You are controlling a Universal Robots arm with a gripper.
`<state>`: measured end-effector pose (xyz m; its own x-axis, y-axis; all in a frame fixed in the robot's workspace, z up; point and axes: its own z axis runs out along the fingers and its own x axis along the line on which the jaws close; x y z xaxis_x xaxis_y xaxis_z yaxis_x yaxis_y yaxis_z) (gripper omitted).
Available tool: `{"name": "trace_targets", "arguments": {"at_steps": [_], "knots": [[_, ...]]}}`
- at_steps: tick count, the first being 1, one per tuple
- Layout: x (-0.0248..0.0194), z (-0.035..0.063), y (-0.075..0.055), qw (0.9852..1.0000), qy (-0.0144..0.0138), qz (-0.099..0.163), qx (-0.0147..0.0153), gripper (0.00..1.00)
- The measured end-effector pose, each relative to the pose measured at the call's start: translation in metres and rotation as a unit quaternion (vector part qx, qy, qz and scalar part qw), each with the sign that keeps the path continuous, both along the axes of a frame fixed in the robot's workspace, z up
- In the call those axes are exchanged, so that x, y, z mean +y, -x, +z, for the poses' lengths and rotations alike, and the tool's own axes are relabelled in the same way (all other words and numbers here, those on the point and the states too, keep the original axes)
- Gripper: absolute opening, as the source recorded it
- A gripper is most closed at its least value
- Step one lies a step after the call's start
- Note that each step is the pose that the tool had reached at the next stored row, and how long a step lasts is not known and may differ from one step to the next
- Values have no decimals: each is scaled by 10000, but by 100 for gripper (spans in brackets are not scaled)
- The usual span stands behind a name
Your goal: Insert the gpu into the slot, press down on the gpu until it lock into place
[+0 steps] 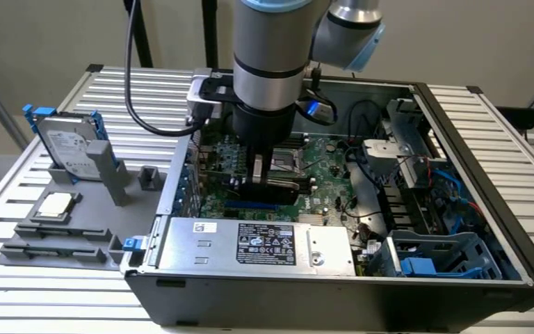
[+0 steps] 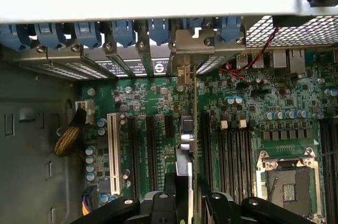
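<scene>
Holding gpu on edge right over slot, gripper clamped on it. Doesn't look seated yet imo, press-down and lock left.

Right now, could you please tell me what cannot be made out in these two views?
1. Whether the gpu is seated in the slot: exterior view, the claw and the gpu itself cover the joint.
2. Print on the silver box: exterior view, too small.
3. The upper part of the arm: exterior view, cut off by the top edge.
</scene>
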<state>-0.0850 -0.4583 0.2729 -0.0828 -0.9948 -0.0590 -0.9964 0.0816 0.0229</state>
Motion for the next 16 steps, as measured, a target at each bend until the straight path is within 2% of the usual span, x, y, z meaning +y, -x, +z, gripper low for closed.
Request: {"name": "trace_targets", "arguments": {"at_steps": [7, 16], "knots": [[31, -29, -1, 9999, -4, 100, -1, 26], [33, -60, 1, 9997, -6, 228, 0, 26]]}}
